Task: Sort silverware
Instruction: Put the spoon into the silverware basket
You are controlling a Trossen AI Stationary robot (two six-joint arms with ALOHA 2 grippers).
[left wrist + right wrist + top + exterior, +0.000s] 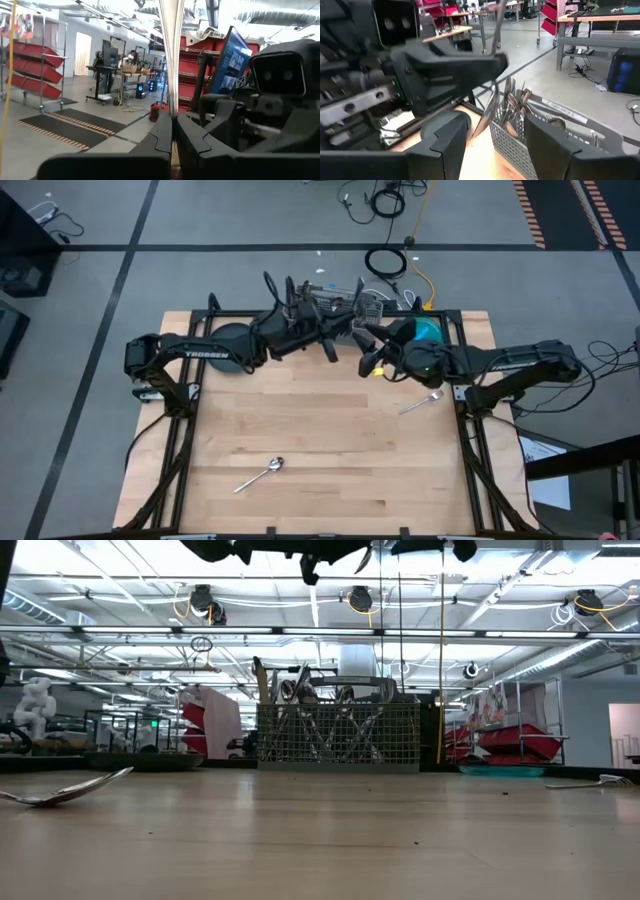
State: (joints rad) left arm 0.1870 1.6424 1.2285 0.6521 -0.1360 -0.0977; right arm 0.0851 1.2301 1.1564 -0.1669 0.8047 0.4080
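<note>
A grey wire-mesh caddy point(345, 305) point(338, 735) with several pieces of silverware standing in it sits at the table's far edge. My left gripper point(328, 345) point(172, 137) hovers just in front of it, shut on one slim silver piece point(171, 60) point(489, 107). My right gripper point(374, 360) point(500, 150) faces it from the right, open with nothing between its fingers. A spoon point(262, 472) point(65, 790) lies flat near the front left. A fork point(420, 402) point(600, 781) lies flat at the right. My left gripper pinches the slim silver piece between its two fingers at a narrow stretch of its shaft point(172, 112). The fingers lie about level, across the piece. It stands nearly upright, one end rising above the fingers and the wider end point(481, 127) hanging below, clear of table and caddy.
A dark round plate point(225, 340) point(140, 760) sits at the far left, under the left arm. A teal thing point(430, 330) lies at the far right beside the caddy. The middle and near part of the wooden table point(330, 450) holds only the spoon and the fork.
</note>
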